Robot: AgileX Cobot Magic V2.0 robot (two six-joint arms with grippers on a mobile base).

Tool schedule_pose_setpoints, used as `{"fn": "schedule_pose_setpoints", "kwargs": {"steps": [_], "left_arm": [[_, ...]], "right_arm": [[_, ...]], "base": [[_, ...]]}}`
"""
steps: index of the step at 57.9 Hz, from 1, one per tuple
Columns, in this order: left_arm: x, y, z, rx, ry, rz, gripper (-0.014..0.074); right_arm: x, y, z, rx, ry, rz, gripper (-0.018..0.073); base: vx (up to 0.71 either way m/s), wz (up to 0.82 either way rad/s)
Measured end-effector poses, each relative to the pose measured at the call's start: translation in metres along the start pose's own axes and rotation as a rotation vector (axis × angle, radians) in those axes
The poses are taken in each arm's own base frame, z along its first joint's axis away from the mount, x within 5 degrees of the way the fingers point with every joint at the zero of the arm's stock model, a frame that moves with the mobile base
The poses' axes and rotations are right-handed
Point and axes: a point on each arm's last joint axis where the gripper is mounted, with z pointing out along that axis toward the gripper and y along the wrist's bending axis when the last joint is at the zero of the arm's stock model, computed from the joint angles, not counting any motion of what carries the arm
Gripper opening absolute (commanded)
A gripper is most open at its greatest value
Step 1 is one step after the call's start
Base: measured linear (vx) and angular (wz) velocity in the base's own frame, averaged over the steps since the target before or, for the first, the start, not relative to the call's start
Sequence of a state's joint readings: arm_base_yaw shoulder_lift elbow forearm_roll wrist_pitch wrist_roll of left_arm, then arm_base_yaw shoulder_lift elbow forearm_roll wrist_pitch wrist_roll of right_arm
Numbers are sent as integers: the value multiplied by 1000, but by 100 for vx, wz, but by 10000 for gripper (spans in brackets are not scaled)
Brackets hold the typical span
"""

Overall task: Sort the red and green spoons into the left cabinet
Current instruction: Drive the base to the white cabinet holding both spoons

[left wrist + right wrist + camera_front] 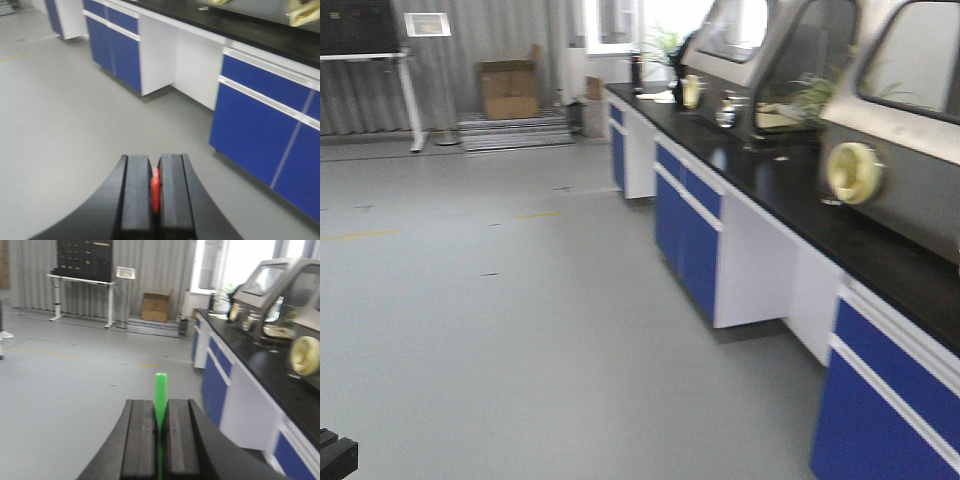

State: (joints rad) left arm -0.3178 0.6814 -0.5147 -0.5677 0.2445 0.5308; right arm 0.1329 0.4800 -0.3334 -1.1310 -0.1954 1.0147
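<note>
My left gripper (pixel 155 162) is shut on the red spoon (pixel 155 190); only a short red part shows between the black pads. My right gripper (pixel 160 405) is shut on the green spoon (pixel 160 392), whose slim end sticks out past the fingertips. Both grippers hang above a pale grey floor. The left cabinet with grey shelves is out of view. Only the left gripper shows in the front view.
A long lab bench with a black top (pixel 800 190) and blue doors (pixel 685 235) runs along the right, bearing grey glove boxes (pixel 900 110). It also shows in the left wrist view (pixel 260 120). A cardboard box (pixel 508 88) and a white stand (pixel 415 100) are at the far wall.
</note>
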Motion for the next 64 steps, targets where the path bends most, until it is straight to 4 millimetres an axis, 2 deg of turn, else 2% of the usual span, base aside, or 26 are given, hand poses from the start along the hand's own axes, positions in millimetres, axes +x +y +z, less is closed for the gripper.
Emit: {"fn": "schedule_pose_setpoints", "kwargs": {"steps": [30,64], "left_arm": [[1,-1,0,6,10,0,0],[1,-1,0,8,14,0,0]], "right_arm": [[0,0,0,0,0,0,-4],[0,0,0,1,0,0,-4]], "base": [[24,53],[40,7]]}}
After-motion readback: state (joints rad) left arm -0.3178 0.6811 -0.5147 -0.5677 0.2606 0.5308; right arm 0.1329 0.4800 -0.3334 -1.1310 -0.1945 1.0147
